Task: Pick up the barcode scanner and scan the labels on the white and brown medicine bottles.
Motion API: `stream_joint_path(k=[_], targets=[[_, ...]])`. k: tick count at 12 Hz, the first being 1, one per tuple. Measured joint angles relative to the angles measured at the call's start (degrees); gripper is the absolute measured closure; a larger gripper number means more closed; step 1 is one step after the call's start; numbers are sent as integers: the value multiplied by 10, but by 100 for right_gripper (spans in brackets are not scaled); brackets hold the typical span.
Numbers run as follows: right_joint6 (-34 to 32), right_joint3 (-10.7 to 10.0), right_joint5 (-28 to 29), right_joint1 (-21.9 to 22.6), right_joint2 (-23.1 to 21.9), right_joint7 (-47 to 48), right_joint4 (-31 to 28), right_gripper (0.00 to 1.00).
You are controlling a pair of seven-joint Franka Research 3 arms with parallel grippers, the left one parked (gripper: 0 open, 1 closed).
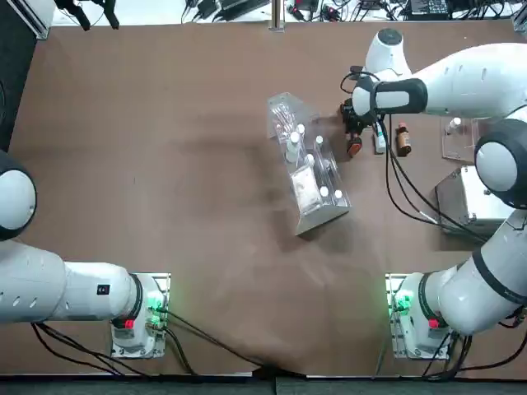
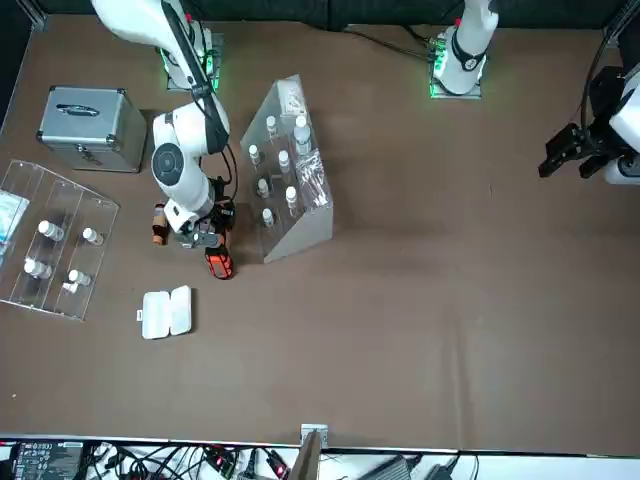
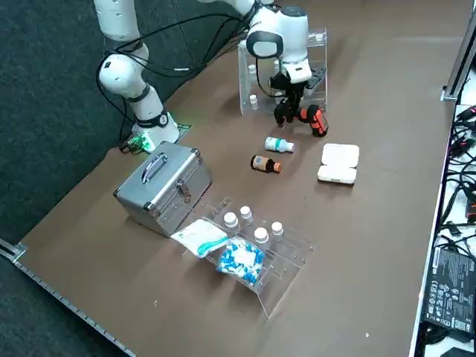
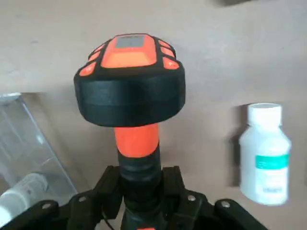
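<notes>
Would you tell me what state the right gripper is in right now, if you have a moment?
Right gripper: closed on the handle of the orange and black barcode scanner, held above the table.

I count one barcode scanner (image 4: 129,98), held by the handle in my one right claw (image 4: 143,179). On the counter (image 2: 420,350) I get two medicine bottles: one white bottle (image 3: 279,145) and one brown bottle (image 3: 265,163). There is one metal case (image 3: 165,186) and one small white case (image 3: 339,163). Clear racks come to two: one slanted rack (image 2: 305,236) where I make out seven white-capped vials (image 2: 291,196), and one wide rack (image 3: 274,288) with four white-capped containers (image 3: 231,220) and two bags, one white bag (image 3: 199,236) and one blue-and-white bag (image 3: 242,260).
</notes>
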Motion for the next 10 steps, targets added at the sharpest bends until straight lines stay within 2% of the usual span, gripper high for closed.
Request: stream_joint_path(k=[5,6,10], targets=[[-137,-18,-6,-8,-85,0,11,57],[-192,-21,-12,-16,-116,0,10,57],[-289,-22,-37,-33,-151,0,8,57]])
